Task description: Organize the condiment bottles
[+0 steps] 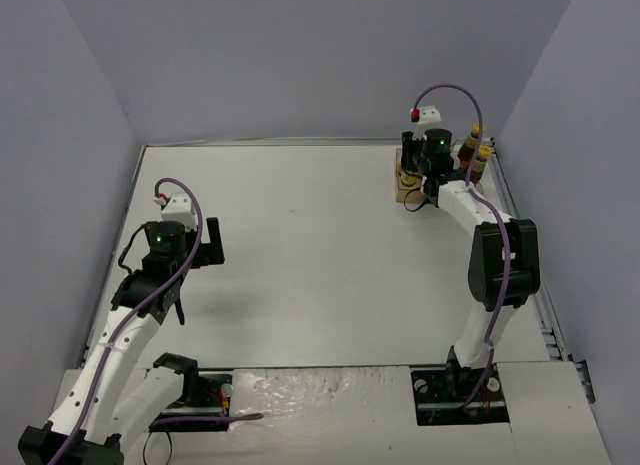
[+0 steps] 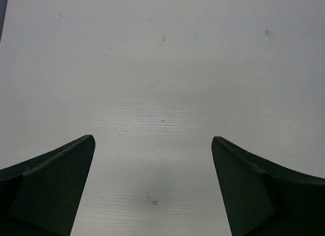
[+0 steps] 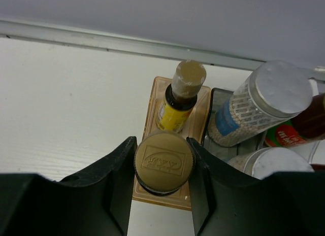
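Note:
My right gripper (image 3: pixel 163 162) is shut on a tan-capped yellow-labelled bottle (image 3: pixel 163 161) and holds it over the near end of the orange tray compartment (image 3: pixel 152 101). The other tan-capped bottle (image 3: pixel 182 96) stands in that compartment just beyond. Two silver-lidded shakers (image 3: pixel 259 104) (image 3: pixel 277 162) sit in the grey compartment to the right, and a dark red bottle (image 3: pixel 299 129) shows at the far right. In the top view the right gripper (image 1: pixel 412 165) is at the tray, and two yellow-capped red bottles (image 1: pixel 474 155) stand to the right of it. My left gripper (image 2: pixel 152 144) is open and empty over bare table.
The tray (image 1: pixel 402 190) stands at the back right corner, close to the back wall and the right wall. The left arm (image 1: pixel 160 250) hovers at the left side of the white table.

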Robot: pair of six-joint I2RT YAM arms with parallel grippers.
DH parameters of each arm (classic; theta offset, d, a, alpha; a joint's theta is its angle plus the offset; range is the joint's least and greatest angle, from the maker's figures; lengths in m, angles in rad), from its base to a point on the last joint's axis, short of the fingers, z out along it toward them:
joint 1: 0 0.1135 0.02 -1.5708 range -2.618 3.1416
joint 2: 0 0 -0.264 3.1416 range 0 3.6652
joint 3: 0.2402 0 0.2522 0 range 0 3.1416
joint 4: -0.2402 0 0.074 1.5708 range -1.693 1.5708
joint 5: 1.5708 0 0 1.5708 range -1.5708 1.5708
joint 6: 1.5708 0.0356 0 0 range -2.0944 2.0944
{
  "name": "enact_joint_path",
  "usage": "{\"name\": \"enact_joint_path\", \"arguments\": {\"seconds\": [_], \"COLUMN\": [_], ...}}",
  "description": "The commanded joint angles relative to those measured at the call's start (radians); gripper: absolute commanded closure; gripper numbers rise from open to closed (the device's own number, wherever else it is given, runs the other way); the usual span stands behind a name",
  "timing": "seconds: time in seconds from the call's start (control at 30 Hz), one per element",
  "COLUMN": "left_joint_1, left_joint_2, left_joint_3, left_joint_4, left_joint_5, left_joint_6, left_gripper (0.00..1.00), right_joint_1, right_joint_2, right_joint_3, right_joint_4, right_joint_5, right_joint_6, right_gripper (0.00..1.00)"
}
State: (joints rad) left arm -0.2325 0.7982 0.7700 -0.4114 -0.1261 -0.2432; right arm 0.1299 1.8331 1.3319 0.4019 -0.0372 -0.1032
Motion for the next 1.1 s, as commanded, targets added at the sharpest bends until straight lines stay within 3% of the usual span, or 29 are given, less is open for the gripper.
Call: {"name": "enact_joint_path", "arguments": {"seconds": [0.0, 0.43, 0.47, 0.8, 0.97, 1.07], "left_joint_1": [0.002, 0.003, 0.002, 0.002, 0.002, 0.002], "left_joint_2": [0.004, 0.022, 0.022, 0.013, 0.0, -0.013], "left_joint_3": [0.029, 0.031, 0.031, 0.031, 0.032, 0.031], "left_joint_4": [0.049, 0.052, 0.051, 0.049, 0.051, 0.049], "left_joint_5": [-0.018, -0.017, -0.018, -0.009, 0.012, 0.017], "left_joint_6": [0.007, 0.01, 0.01, 0.012, 0.01, 0.004], "left_gripper": [0.03, 0.03, 0.03, 0.03, 0.03, 0.03], "right_joint_1": [-0.004, -0.026, -0.03, -0.032, -0.024, -0.017], "right_joint_2": [0.02, 0.132, 0.136, 0.072, -0.024, -0.089], "right_joint_3": [0.066, 0.046, 0.041, -0.005, -0.007, -0.017], "right_joint_4": [0.167, 0.195, 0.196, 0.174, 0.112, 0.08], "right_joint_5": [0.034, 0.058, 0.056, 0.053, 0.048, 0.048], "right_joint_6": [-0.006, 0.048, 0.057, 0.085, 0.079, 0.071], "right_gripper": [1.0, 0.98, 0.95, 0.31, 0.15, 0.1]}}
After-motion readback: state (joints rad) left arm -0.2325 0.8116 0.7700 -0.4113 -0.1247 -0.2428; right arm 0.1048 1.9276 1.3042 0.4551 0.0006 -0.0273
